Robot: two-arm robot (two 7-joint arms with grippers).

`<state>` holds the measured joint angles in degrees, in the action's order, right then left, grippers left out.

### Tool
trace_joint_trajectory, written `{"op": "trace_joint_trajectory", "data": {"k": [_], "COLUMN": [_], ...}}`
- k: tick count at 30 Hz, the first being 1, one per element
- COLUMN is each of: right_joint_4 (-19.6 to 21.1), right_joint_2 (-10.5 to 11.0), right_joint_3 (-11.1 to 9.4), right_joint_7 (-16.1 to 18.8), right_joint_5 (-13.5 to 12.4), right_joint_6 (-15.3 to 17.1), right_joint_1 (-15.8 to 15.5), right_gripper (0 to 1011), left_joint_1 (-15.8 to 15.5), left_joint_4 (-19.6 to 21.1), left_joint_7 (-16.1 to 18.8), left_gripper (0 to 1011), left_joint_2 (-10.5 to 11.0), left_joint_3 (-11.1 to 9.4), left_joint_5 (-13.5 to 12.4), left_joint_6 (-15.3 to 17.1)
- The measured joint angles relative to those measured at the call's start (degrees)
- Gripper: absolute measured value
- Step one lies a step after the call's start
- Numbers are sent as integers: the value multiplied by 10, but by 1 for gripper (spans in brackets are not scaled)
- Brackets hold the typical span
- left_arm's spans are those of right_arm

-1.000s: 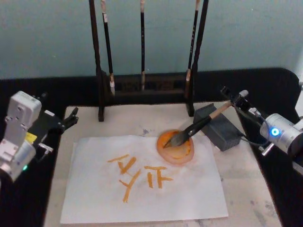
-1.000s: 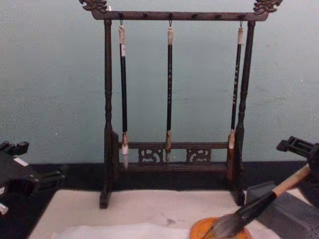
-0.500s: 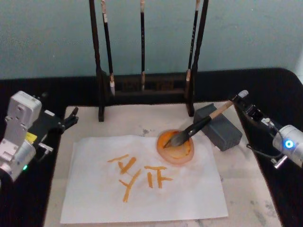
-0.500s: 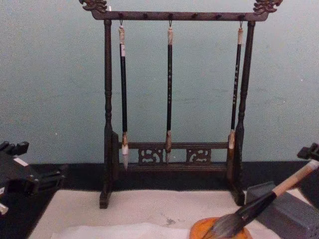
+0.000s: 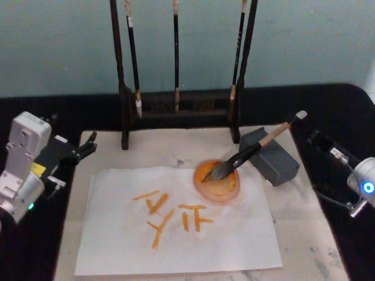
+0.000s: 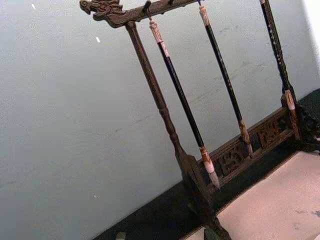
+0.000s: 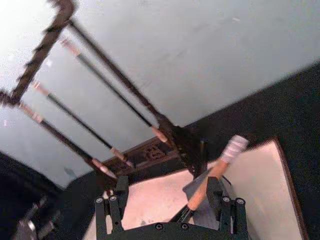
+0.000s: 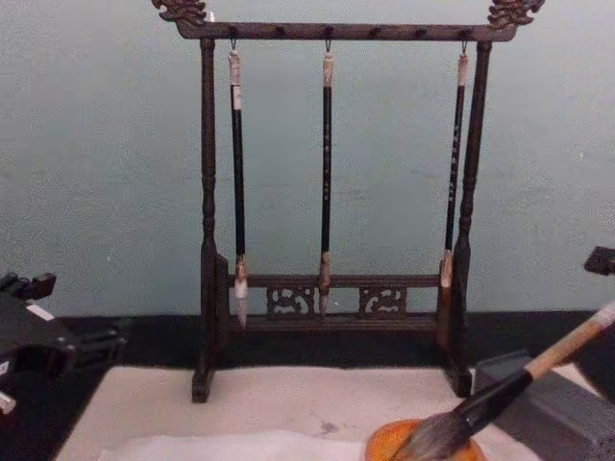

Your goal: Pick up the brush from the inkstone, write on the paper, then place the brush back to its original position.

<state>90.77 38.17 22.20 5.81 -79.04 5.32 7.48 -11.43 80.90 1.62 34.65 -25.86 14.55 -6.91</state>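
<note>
Brush [image 5: 249,153] lies ahead of the open, empty right tool [image 5: 321,144], handle propped on the inkstone [image 5: 270,158], bristles in the orange dish [image 5: 218,184] on the written paper [image 5: 176,234]. Risk: a nudged handle rolls off. Left tool [image 5: 87,145] parked; open and empty.

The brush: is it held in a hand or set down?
Set down. The brush leans on the grey block, bristles in the orange dish; the right hand is apart from it.
</note>
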Motion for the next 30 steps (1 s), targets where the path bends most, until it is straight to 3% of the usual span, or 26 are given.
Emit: {"op": "trace_joint_trajectory", "data": {"k": [2, 3, 4, 7, 9, 10, 11, 13, 14, 19, 23, 30], "right_joint_4": [14, 14, 19, 24, 25, 25, 23, 20, 16, -3, -16, -26], "right_joint_2": [7, 7, 10, 15, 18, 18, 19, 19, 18, 10, 3, -6], "right_joint_3": [17, 17, 30, 53, 82, 82, 96, 108, 117, 138, 144, 145], "right_joint_7": [1, 1, -4, -17, -34, -34, -41, -49, -57, -76, -81, -83], "right_joint_5": [61, 61, 103, 177, 270, 270, 311, 347, 379, 452, 478, 497], "right_joint_6": [-18, -18, -29, -48, -66, -66, -71, -76, -79, -84, -85, -85], "right_joint_1": [4, 4, 10, 21, 36, 36, 44, 50, 56, 69, 73, 74], "right_gripper": [1000, 1000, 1000, 1000, 1000, 1000, 1000, 1000, 1000, 1000, 1000, 1000], "left_joint_1": [0, 0, 0, 0, 0, 0, 0, 0, 0, 0, 0, 0], "left_joint_4": [0, 0, 0, 0, 0, 0, 0, 0, 0, 0, 0, 0], "left_joint_7": [0, 0, 0, 0, 0, 0, 0, 0, 0, 0, 0, 0], "left_gripper": [1010, 1010, 1009, 1009, 1010, 1010, 1010, 1010, 1010, 1010, 1010, 1010], "left_joint_2": [0, 0, 0, 0, 0, 0, 0, 0, 0, 0, 0, 0], "left_joint_3": [0, 0, 0, 0, 0, 0, 0, 0, 0, 0, 0, 0], "left_joint_5": [0, 0, 0, 0, 0, 0, 0, 0, 0, 0, 0, 0], "left_joint_6": [0, 0, 0, 0, 0, 0, 0, 0, 0, 0, 0, 0]}}
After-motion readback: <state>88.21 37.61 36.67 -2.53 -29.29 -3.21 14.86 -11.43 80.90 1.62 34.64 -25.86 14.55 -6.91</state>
